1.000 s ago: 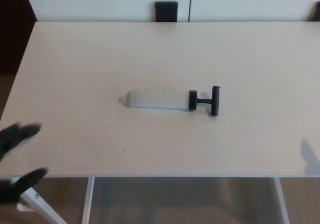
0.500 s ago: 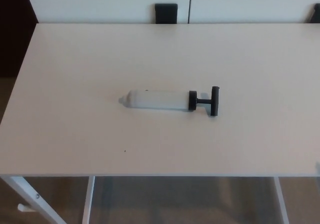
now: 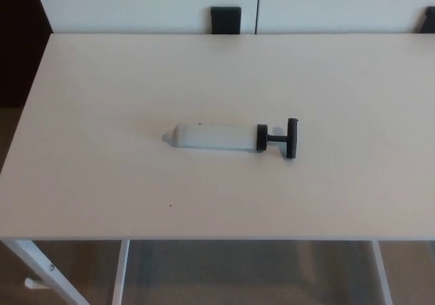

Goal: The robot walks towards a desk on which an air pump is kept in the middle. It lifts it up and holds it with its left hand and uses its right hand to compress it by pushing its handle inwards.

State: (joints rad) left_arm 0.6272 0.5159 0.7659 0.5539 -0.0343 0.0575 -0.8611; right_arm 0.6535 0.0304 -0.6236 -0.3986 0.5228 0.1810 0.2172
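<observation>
Neither my left robot hand nor my right robot hand shows in the head view, so I cannot tell whether their fingers are apart or together. Nearest me is the front edge of the pale surface point(image 3: 217, 223). Near its middle the air pump point(image 3: 231, 136) lies flat on its side, white barrel to my left, black T-handle point(image 3: 291, 138) to my right, a short length of rod showing between them. This fits either a pump waiting to be lifted or one set back down. Beyond it, a dark block point(image 3: 225, 19) sits at the far edge.
</observation>
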